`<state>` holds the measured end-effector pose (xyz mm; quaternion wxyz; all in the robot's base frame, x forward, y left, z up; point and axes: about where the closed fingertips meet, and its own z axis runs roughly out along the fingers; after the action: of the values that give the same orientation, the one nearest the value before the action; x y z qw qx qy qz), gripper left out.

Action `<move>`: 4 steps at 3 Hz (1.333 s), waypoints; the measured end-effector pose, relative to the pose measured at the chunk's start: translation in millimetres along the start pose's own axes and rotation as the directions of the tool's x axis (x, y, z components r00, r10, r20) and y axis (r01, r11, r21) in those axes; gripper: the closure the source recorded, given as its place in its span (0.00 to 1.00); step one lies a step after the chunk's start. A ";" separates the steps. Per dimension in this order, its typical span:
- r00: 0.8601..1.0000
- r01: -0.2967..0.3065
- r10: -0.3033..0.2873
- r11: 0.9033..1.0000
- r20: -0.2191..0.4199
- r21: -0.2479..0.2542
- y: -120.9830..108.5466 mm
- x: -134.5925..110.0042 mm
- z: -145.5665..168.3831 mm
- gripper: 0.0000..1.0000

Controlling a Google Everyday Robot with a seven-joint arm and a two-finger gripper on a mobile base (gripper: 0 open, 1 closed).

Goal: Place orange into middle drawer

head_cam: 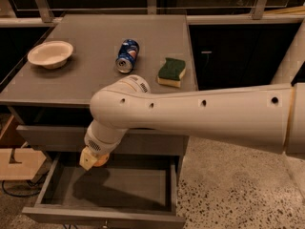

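The orange (101, 161) shows as a small orange patch between the tan fingertips (87, 159) of my gripper (94, 160). The gripper is shut on it and hangs from the big white arm (190, 116). It holds the orange just above the back left part of the middle drawer (124, 190). That drawer is pulled wide open and its grey inside is bare. The arm hides most of the orange.
The upper drawer (47, 135) is slightly open above the wide-open one. On the grey tabletop (90, 75) are a white bowl (50, 54), a blue can on its side (127, 56) and a green-and-yellow sponge (171, 72). A wooden box (19, 163) stands at the left on the speckled floor (238, 190).
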<state>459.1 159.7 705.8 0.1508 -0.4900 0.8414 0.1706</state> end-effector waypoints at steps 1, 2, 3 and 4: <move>1.000 -0.002 0.002 1.000 0.010 0.009 0.3 -1.8 -2.3 1.00; 0.999 -0.004 0.001 0.998 0.039 0.059 5.4 -6.4 -21.7 1.00; 0.998 -0.047 0.043 0.995 0.047 0.083 6.3 -1.0 -8.3 1.00; 0.995 -0.094 0.090 0.991 0.041 0.092 -3.0 2.7 12.5 1.00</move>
<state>461.6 161.7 693.0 0.1812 -0.4399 0.8672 0.1469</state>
